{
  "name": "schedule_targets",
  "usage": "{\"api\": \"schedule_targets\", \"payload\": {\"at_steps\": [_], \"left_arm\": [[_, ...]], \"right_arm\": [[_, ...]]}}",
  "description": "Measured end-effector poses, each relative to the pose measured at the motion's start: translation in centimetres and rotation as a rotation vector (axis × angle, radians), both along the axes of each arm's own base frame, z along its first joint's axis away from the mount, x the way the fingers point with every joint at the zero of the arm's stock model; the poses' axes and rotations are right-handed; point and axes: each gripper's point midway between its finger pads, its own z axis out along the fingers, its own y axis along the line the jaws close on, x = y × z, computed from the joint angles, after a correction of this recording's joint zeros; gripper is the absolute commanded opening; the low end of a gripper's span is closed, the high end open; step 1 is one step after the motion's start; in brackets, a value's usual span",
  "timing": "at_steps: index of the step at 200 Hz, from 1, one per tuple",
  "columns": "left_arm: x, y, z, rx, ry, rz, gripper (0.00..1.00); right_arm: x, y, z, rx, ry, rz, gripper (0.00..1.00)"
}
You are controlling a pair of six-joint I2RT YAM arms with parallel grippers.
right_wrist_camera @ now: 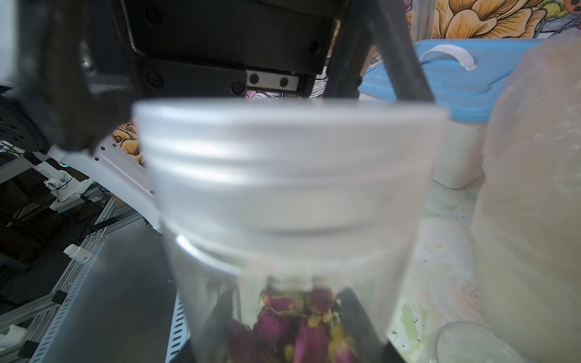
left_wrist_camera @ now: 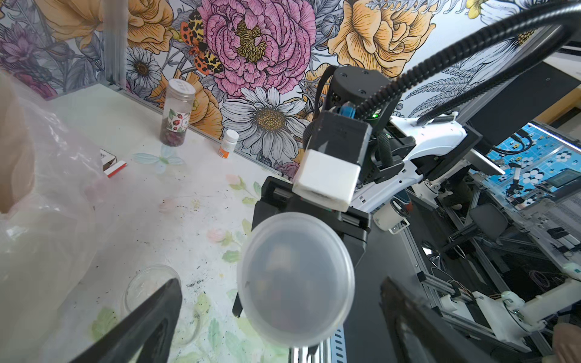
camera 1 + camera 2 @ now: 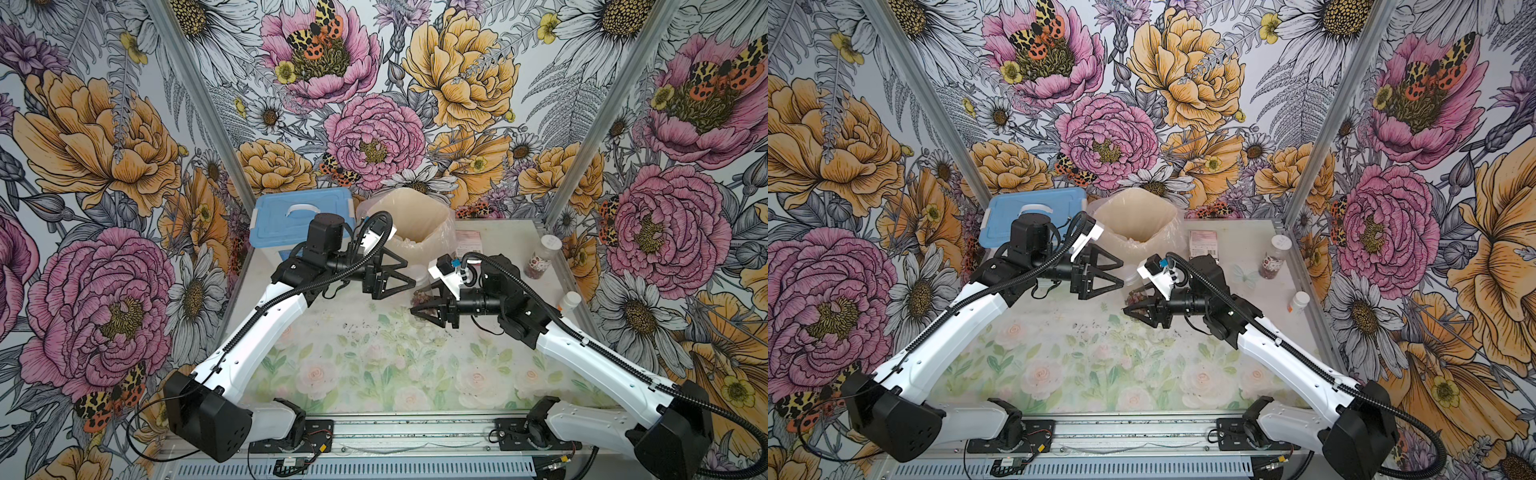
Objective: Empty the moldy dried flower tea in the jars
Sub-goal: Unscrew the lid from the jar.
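My right gripper (image 3: 428,309) (image 1: 287,333) is shut on a clear jar (image 3: 419,291) (image 1: 283,257), held tilted above the middle of the table. Its frosted lid (image 2: 295,279) (image 1: 289,151) is on and points at my left gripper. The moldy dried flower tea (image 1: 301,327), purple-pink buds, lies in the jar between the right fingers. My left gripper (image 3: 409,274) (image 2: 281,283) stands open, its fingers (image 2: 157,314) on either side of the lid without touching it. A labelled jar (image 3: 540,257) (image 2: 176,116) with a white lid and dark buds stands at the far right.
A bag-lined bin (image 3: 409,220) stands at the back behind both grippers, with a blue-lidded box (image 3: 291,220) to its left. A small orange-labelled bottle (image 3: 567,301) and a small carton (image 3: 468,243) are at the right. A clear empty round container (image 2: 151,286) rests on the table below the grippers.
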Motion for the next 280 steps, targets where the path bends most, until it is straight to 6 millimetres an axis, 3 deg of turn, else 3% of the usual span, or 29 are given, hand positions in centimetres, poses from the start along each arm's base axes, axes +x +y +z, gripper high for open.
{"api": "schedule_targets", "payload": {"at_steps": [76, 136, 208, 247, 280], "left_arm": [[-0.3, -0.7, -0.5, 0.010, -0.002, -0.017, 0.78], [0.6, -1.0, -1.1, 0.057, -0.013, 0.063, 0.54], [2.0, -1.7, -1.5, 0.157, 0.018, 0.353, 0.47], [3.4, -2.0, -1.9, 0.163, 0.106, 0.593, 0.47], [3.9, -2.0, -1.9, 0.155, 0.126, 0.682, 0.48]], "right_arm": [[0.1, 0.3, -0.6, -0.009, 0.020, 0.007, 0.00], [0.5, 0.2, -1.2, -0.024, 0.039, -0.013, 0.00], [2.4, -0.4, -1.6, -0.060, 0.007, -0.123, 0.00], [3.8, -1.1, -2.1, -0.101, -0.018, -0.221, 0.00], [4.4, -1.5, -2.2, -0.116, -0.034, -0.264, 0.00]]}}
